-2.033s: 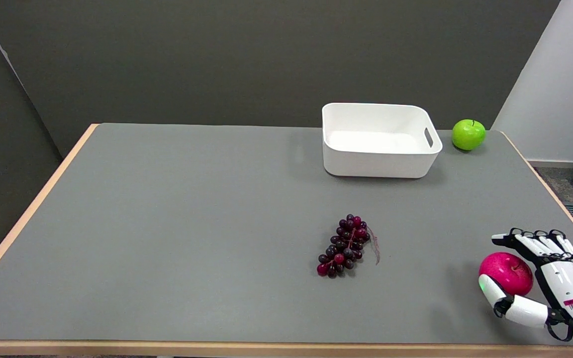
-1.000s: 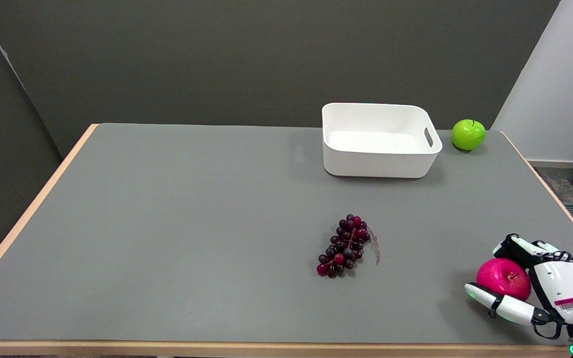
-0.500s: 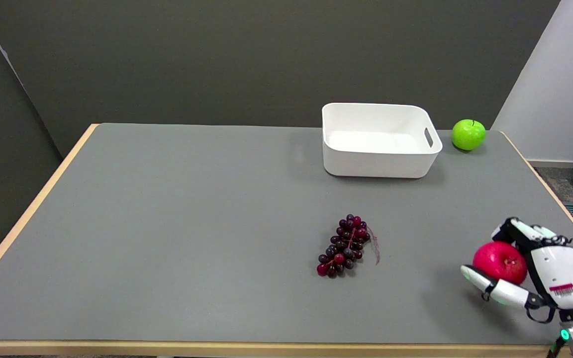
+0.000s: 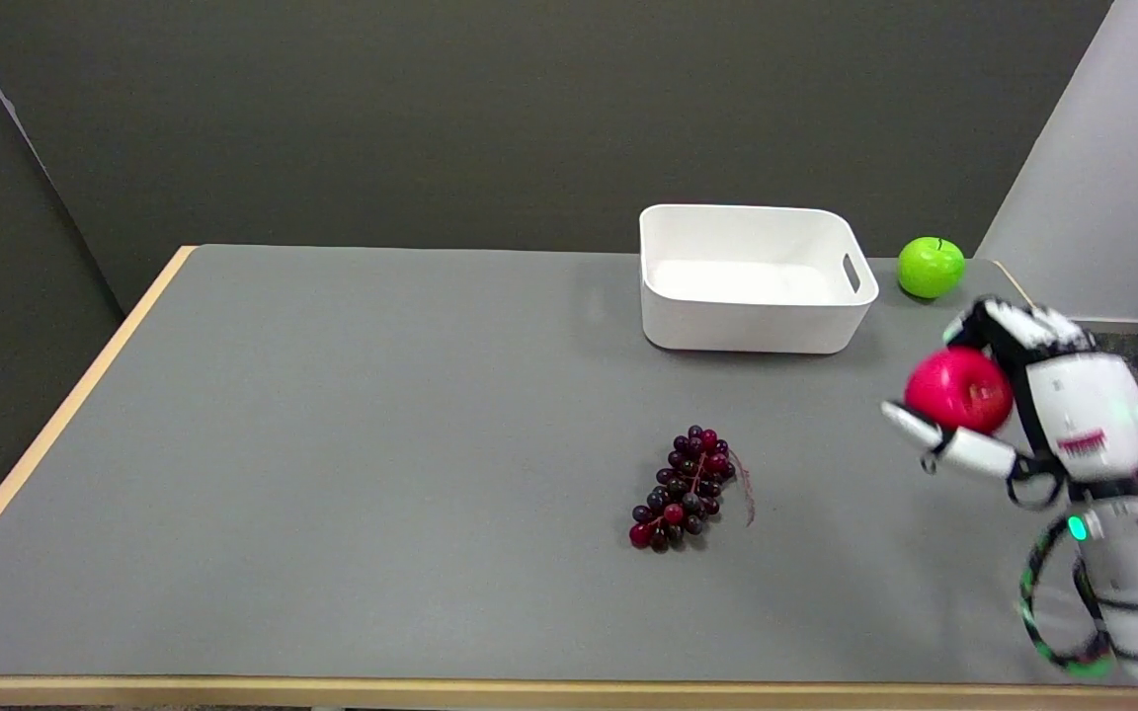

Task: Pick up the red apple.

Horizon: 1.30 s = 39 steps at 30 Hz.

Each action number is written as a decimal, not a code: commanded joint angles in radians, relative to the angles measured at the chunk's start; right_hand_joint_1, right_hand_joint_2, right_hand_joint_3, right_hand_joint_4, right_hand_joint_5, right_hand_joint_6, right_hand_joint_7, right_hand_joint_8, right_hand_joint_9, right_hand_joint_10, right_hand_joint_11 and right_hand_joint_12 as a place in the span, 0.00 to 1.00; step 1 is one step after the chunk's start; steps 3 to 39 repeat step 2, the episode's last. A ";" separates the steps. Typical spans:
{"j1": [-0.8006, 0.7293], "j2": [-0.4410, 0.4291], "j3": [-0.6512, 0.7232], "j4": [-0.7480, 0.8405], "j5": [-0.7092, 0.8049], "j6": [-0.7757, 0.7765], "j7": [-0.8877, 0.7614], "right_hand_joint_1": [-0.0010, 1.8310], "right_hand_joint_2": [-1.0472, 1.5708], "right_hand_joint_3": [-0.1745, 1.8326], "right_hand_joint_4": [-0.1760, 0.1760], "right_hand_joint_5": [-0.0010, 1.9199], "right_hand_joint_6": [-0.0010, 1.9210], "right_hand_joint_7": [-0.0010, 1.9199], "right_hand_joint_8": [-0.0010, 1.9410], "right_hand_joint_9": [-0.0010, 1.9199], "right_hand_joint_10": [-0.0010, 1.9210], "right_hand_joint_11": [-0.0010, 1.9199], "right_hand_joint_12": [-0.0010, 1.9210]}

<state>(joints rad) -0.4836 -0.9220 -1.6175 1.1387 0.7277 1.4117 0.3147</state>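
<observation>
Tabletop [image 4: 332, 444], grey with a pale wooden edge, fills most of the head view. Nearest the camera, at the lower right, the white right arm [image 4: 1137, 602] rises into the picture, a green light glowing at its wrist and a cable looping beside it; this part is blurred. Above it the right hand [image 4: 1033, 405] is raised clear of the tabletop over the right side. Its fingers [image 4: 1018, 326] curl over the top and far side of the red apple [image 4: 959, 390], while the thumb reaches along under the near side of the fruit, so the fingers are grasping the apple. The red apple sits in that grasp, up in the air, with no part of it touching the grey surface.

Left of the fingers and a little nearer the camera, well apart from them, a bunch of dark purple grapes [image 4: 685, 489] lies on the tabletop with its thin stem trailing to the right. Farther back and to the left of the fingers stands a white bin [image 4: 752, 316] with a handle slot in its right wall. Beyond the fingers, just right of the bin near the far right corner, a green apple [image 4: 930, 267] rests upright, its stalk pointing up.
</observation>
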 commanded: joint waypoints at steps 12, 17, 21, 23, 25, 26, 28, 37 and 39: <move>0.412 0.172 0.010 0.100 -0.037 -0.405 -0.067 0.64 0.80 0.36 0.00 0.34 0.82 0.36 0.84 0.48 1.00 0.32 0.97; 0.412 0.172 0.010 0.100 -0.037 -0.405 -0.067 0.64 0.80 0.36 0.00 0.34 0.82 0.36 0.84 0.48 1.00 0.32 0.97; 0.412 0.172 0.010 0.100 -0.037 -0.405 -0.067 0.64 0.80 0.36 0.00 0.34 0.82 0.36 0.84 0.48 1.00 0.32 0.97; 0.412 0.172 0.010 0.100 -0.037 -0.405 -0.067 0.64 0.80 0.36 0.00 0.34 0.82 0.36 0.84 0.48 1.00 0.32 0.97; 0.412 0.172 0.010 0.100 -0.037 -0.405 -0.067 0.64 0.80 0.36 0.00 0.34 0.82 0.36 0.84 0.48 1.00 0.32 0.97; 0.412 0.172 0.010 0.100 -0.037 -0.405 -0.067 0.64 0.80 0.36 0.00 0.34 0.82 0.36 0.84 0.48 1.00 0.32 0.97; 0.412 0.172 0.010 0.100 -0.037 -0.405 -0.067 0.64 0.80 0.36 0.00 0.34 0.82 0.36 0.84 0.48 1.00 0.32 0.97; 0.412 0.172 0.010 0.100 -0.037 -0.405 -0.067 0.64 0.80 0.36 0.00 0.34 0.82 0.36 0.84 0.48 1.00 0.32 0.97; 0.412 0.172 0.010 0.100 -0.037 -0.405 -0.067 0.64 0.80 0.36 0.00 0.34 0.82 0.36 0.84 0.48 1.00 0.32 0.97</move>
